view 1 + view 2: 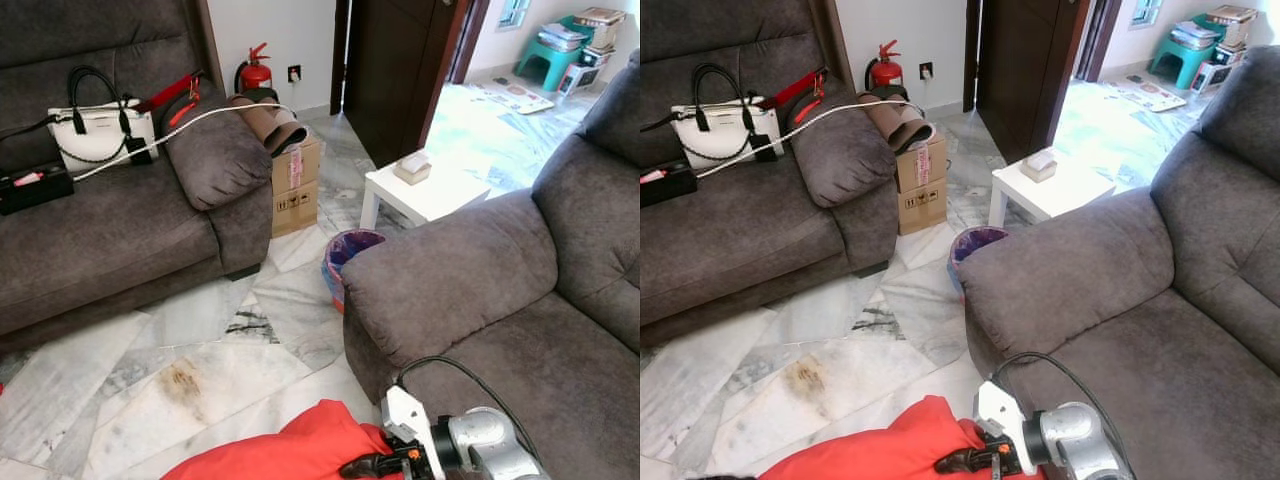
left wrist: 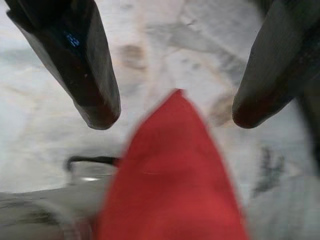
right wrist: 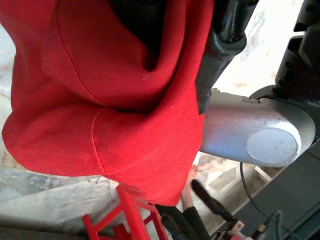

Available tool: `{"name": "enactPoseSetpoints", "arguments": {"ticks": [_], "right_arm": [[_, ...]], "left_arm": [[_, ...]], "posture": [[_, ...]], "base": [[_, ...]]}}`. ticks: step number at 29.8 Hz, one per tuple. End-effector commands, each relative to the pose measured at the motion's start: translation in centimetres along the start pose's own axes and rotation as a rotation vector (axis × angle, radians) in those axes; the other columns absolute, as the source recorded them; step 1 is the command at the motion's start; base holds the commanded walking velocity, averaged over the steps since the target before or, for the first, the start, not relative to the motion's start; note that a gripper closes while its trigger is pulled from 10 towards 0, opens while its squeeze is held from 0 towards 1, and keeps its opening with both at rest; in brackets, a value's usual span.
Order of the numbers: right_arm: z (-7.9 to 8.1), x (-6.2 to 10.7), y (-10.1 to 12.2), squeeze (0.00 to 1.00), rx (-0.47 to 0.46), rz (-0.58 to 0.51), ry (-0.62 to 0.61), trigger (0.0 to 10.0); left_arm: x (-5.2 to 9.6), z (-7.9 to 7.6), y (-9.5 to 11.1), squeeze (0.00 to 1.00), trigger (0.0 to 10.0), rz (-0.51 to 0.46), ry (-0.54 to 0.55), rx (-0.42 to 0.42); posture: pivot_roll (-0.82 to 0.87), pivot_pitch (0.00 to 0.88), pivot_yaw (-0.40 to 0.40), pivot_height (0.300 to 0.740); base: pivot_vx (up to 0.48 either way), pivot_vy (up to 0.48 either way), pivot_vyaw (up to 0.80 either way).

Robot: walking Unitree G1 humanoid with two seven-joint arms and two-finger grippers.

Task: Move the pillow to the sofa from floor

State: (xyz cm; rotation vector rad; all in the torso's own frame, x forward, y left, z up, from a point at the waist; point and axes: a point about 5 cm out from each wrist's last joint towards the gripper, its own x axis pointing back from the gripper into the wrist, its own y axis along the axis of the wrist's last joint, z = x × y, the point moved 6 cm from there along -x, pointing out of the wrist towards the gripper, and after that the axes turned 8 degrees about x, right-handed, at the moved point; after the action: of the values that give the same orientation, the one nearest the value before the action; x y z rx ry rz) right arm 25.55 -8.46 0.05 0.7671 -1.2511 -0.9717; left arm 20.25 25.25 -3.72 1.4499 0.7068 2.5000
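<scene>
A red pillow [image 1: 290, 450] hangs low over the marble floor at the bottom of the head views, just left of the near grey sofa [image 1: 480, 290]. My right gripper [image 1: 368, 465] is shut on its right edge. In the right wrist view the red fabric [image 3: 100, 75] bunches against a black finger [image 3: 225, 50]. In the left wrist view my left gripper [image 2: 172, 122] is open, its two fingers wide apart, with a corner of the pillow [image 2: 170, 175] between and beyond them above the floor.
A second grey sofa [image 1: 110, 230] at the left carries a white handbag [image 1: 100, 130] and a black box [image 1: 35, 187]. Between the sofas stand a cardboard box [image 1: 295, 190], a purple bin [image 1: 350, 250] and a white side table [image 1: 425, 190].
</scene>
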Motion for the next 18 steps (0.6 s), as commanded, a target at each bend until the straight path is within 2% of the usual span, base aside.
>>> {"name": "enactPoseSetpoints", "arguments": {"ticks": [1,4,6,11,12,18], "right_arm": [[-0.1,0.0,1.7,0.00,0.054,-0.067,0.020,10.0],[0.1,0.0,1.6,0.00,0.051,-0.065,0.023,10.0],[0.3,-0.1,1.6,0.00,0.052,-0.065,0.030,10.0],[0.4,-0.3,2.0,0.00,0.069,-0.066,0.036,10.0],[0.3,-0.3,2.5,0.00,0.078,-0.075,0.037,10.0],[0.4,-0.1,2.9,0.00,0.097,-0.076,0.047,10.0]], "left_arm": [[0.0,0.7,-0.4,0.00,10.0,0.009,0.072,0.000],[-0.2,1.3,0.3,0.00,10.0,-0.034,0.108,0.039],[-0.7,0.5,1.3,0.00,10.0,-0.090,0.074,0.081],[-1.3,-0.9,1.7,0.00,10.0,-0.106,0.001,0.099],[-1.4,-1.2,2.1,0.00,10.0,-0.123,-0.023,0.125],[-1.2,-2.1,2.3,0.00,10.0,-0.146,-0.090,0.188]], "posture": [[0.26,0.124,-0.033,0.740],[0.26,0.126,-0.033,0.740],[0.26,0.126,-0.036,0.740],[0.25,0.121,-0.035,0.740],[0.24,0.119,-0.036,0.740],[0.24,0.113,-0.041,0.740]], "base": [[0.000,0.000,0.00],[0.000,0.000,0.00],[0.000,0.000,0.00],[0.000,0.000,0.00],[0.000,0.000,0.00],[0.000,0.000,0.00]]}}
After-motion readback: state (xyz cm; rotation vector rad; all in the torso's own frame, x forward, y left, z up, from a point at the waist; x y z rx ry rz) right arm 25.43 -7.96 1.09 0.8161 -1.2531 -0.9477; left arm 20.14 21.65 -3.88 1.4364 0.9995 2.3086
